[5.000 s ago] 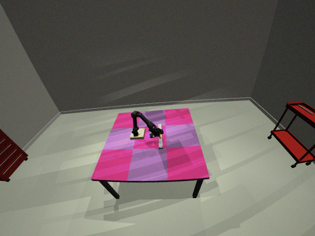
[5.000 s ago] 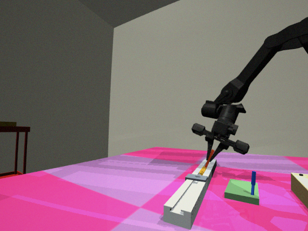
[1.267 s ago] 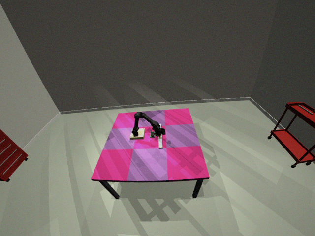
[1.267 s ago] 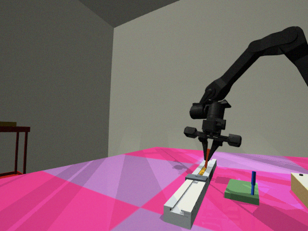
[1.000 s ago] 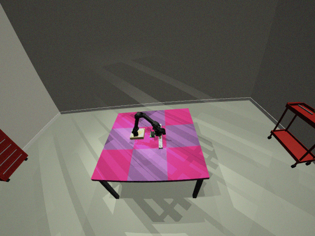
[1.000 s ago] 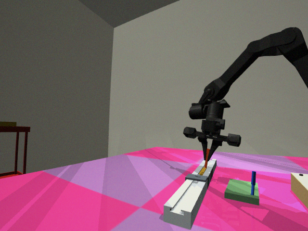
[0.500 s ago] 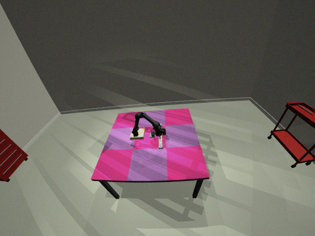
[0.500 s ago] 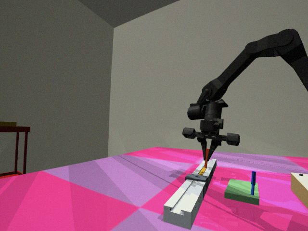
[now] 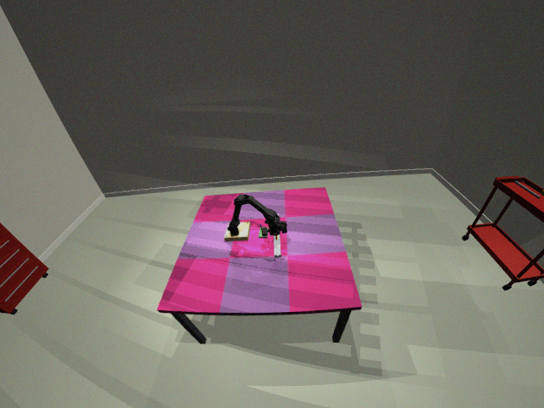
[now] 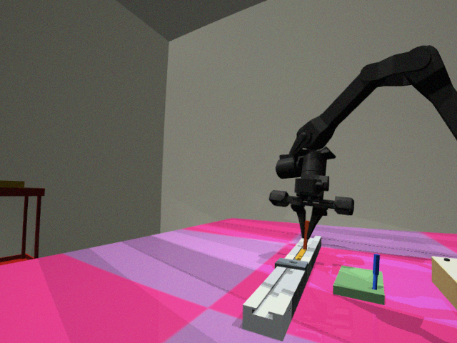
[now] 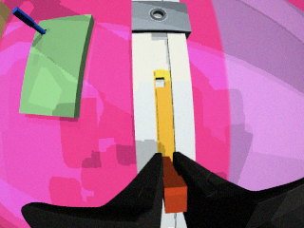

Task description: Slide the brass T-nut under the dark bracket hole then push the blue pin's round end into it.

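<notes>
We're pinching the orange handle (image 10: 305, 239) (image 11: 175, 195) in our gripper (image 10: 305, 236) (image 11: 166, 159), with the brass nut (image 10: 300, 254) (image 11: 165, 119) lying along the rail (image 10: 270, 284) (image 11: 143, 100) just ahead of it, short of the bracket (image 10: 291, 263) (image 11: 142, 18). We should be keeping the nut flat beneath the lips, sliding gently and straight toward the hole.

Past my fingertips spreads a table (image 9: 259, 285) (image 10: 121, 273) (image 11: 109, 157) checkered in pink and purple, on dark legs. Below me, a pale grey-green floor (image 9: 439, 333) carries bands of light and shadow. Behind and above me rise plain grey walls (image 9: 263, 87) (image 10: 295, 92), pale trim running along their foot. Well apart from me, beyond the table's edge, stand a red cart (image 9: 501, 247) with dark casters and a red cabinet (image 9: 19, 272) with pale strips. Striped shadows cross the tabletop under me.
</notes>
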`<action>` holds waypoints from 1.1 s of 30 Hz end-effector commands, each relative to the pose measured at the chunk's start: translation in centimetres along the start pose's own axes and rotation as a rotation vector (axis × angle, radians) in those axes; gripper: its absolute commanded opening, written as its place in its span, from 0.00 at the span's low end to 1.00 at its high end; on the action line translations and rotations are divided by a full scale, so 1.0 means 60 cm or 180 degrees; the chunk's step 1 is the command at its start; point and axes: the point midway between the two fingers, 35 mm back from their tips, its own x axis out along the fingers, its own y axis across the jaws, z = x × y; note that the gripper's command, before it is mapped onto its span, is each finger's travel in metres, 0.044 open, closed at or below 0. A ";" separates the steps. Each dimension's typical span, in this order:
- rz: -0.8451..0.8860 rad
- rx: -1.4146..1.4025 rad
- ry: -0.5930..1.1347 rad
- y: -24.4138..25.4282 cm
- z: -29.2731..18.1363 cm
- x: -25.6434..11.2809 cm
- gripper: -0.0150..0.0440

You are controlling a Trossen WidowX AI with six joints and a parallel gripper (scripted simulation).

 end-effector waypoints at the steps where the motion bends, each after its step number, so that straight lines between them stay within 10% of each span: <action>1: 0.0027 0.0024 0.0012 -0.002 -0.002 0.000 0.00; 33: 0.0186 0.0075 -0.0001 -0.008 -0.002 0.001 0.00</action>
